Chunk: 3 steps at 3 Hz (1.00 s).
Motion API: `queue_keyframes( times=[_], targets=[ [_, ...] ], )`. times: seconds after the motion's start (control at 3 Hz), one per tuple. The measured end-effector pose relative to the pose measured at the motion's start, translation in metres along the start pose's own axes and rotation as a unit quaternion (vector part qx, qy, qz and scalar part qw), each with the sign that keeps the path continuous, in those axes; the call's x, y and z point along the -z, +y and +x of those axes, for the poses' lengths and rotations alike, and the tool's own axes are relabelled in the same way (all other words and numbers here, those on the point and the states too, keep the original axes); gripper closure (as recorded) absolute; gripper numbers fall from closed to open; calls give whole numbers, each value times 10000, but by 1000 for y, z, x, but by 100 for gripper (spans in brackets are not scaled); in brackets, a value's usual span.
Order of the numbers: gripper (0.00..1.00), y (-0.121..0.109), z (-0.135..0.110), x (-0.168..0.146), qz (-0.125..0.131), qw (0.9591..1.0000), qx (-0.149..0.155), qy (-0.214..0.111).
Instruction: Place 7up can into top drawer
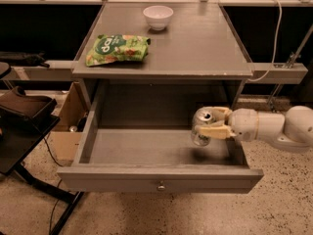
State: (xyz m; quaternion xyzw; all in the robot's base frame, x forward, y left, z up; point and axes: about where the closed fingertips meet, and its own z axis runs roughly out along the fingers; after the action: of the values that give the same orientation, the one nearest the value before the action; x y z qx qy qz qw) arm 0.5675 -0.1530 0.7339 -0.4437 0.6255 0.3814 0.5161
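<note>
Pincer [208,123] clamped on 7up can [199,137], above the floor of the open top drawer [161,178], toward its 3 o'clock end. Can near upright, silver top tipped toward 1 o'clock; bare floor lies at 6 o'clock, not touching

The end effector [205,125], over the right side of the top drawer [122,148], has pale tan, flattish fingers [213,131]. Behind it the arm [266,126] is white, made of smooth rounded segments, with what may be darker seams between them.
</note>
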Motion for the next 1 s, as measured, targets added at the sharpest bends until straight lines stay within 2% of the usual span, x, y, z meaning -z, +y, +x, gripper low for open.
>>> queue_keyframes(
  times=[0.33, 1.0],
  targets=[
    [100, 1, 32, -25, -231, 9989, 256, -329],
    [52, 2, 41, -29, -265, 9985, 296, -386]
  ],
)
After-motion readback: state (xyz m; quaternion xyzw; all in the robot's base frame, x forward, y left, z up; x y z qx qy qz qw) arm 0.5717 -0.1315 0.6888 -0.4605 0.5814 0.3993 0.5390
